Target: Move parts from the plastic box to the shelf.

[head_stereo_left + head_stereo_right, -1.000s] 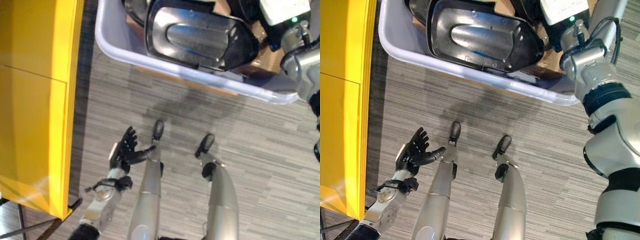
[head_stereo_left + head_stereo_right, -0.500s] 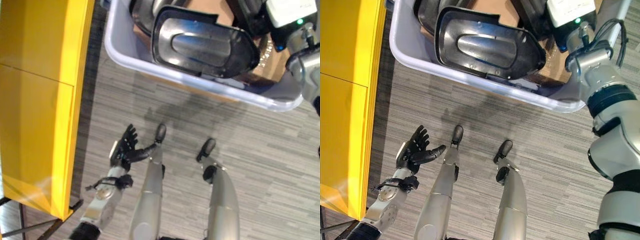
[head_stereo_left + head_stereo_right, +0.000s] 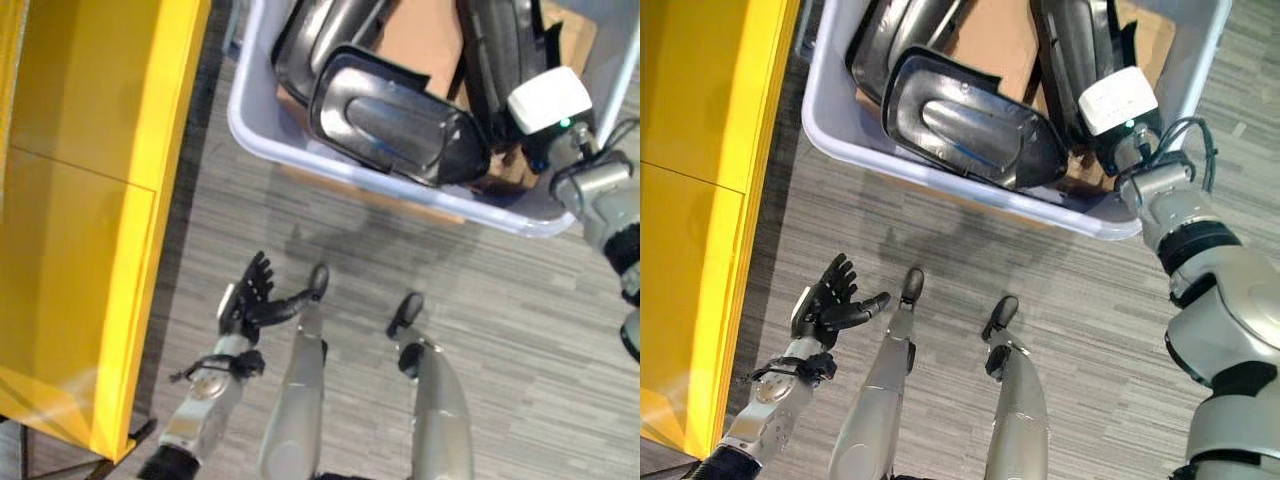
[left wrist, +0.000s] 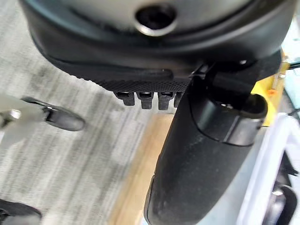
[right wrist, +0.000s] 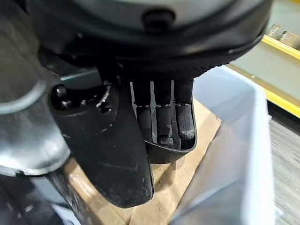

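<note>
Grey wood-grain flooring (image 3: pixel 520 330) carries a pale plastic box (image 3: pixel 940 190) beside a yellow shelf unit (image 3: pixel 80 200). Inside the box, several glossy black moulded parts (image 3: pixel 970 130) lie overlapping on brown cardboard (image 3: pixel 995 40). Right hand (image 5: pixel 164 122) is down in the box, fingers curled over the edge of one black part (image 5: pixel 171 150) with the thumb alongside, grasping it. Left hand (image 3: pixel 250 300) hangs low over the floor near the shelf, fingers spread and holding nothing.

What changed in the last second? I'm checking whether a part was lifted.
Mostly the camera shifted, so more of the pale plastic box shows. The right hand stays down inside it among the glossy black moulded parts; none has left. The left hand stays open, empty.
</note>
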Tool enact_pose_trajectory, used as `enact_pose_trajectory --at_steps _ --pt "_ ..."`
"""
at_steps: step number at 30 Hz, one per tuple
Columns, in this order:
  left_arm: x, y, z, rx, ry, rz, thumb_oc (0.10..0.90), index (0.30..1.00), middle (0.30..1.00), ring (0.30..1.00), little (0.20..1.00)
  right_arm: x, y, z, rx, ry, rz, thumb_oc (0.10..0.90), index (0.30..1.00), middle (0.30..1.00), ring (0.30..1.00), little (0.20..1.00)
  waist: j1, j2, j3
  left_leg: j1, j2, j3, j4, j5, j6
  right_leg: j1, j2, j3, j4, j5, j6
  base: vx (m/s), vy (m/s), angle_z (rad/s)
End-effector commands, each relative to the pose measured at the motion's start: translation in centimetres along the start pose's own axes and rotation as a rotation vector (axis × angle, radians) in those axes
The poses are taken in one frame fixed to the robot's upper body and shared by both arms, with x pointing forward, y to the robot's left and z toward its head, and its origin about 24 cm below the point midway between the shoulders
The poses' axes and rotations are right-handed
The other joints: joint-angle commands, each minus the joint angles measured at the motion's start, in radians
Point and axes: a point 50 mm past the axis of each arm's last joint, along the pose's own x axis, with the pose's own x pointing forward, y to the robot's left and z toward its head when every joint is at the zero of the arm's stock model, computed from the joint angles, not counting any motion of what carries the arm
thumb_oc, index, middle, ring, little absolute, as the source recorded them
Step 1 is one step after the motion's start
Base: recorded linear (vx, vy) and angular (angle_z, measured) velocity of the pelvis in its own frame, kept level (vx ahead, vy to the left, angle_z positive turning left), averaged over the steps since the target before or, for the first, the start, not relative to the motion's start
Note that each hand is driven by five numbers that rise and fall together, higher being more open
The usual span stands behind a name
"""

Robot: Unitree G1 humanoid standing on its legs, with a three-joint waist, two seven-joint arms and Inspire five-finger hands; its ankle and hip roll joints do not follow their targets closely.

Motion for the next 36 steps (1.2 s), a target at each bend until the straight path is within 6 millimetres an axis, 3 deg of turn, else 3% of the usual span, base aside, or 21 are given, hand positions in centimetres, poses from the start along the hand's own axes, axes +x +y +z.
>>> enact_pose_trajectory --at_steps 1,8,20,33,36 --pt "0.0 -0.5 1.4 0.037 -0.080 -0.052 0.900 1.000 1.000 1.000 1.000 -0.1 -4.2 -4.1 0.004 0.121 -0.195 0.400 0.300 0.300 0.300 0.300 -0.018 -0.015 -0.006 0.117 0.057 0.001 -0.028 -0.063 -0.001 0.108 0.011 -0.002 -0.003 -0.101 0.085 0.00 0.000 0.00" --pt "-0.1 0.1 1.5 0.050 -0.074 -0.038 0.900 1.000 1.000 1.000 1.000 -0.7 -6.0 -4.7 0.045 0.118 -0.306 0.400 0.300 0.300 0.300 0.300 -0.031 -0.031 -0.006 0.214 0.064 0.007 -0.056 -0.059 -0.002 0.219 0.021 -0.004 -0.050 -0.090 0.089 0.00 0.000 0.00" --pt "-0.6 1.0 0.9 0.072 -0.042 -0.021 0.900 1.000 1.000 1.000 1.000 -2.8 -7.5 -3.8 0.105 0.032 -0.462 0.400 0.300 0.300 0.300 0.300 -0.064 -0.045 -0.092 0.303 0.074 0.015 -0.115 -0.045 -0.001 0.318 0.027 -0.015 -0.135 -0.063 0.100 0.01 0.032 -0.02" --pt "-1.9 2.5 -0.4 0.090 0.022 0.031 0.900 1.000 1.000 1.000 1.000 -6.6 -5.2 -2.4 0.192 -0.057 -0.472 0.400 0.300 0.300 0.300 0.300 -0.101 -0.035 -0.200 0.418 0.070 0.030 -0.178 -0.046 0.003 0.444 0.014 -0.022 -0.220 -0.039 0.119 0.03 0.047 0.03" --pt "-2.0 2.5 -0.4 0.097 0.025 0.026 0.900 1.000 1.000 1.000 1.000 -6.9 -5.0 -2.5 0.195 -0.052 -0.466 0.400 0.300 0.300 0.300 0.300 -0.096 -0.038 -0.199 0.422 0.070 0.028 -0.181 -0.046 0.003 0.451 0.015 -0.024 -0.225 -0.038 0.120 0.01 0.013 0.00"
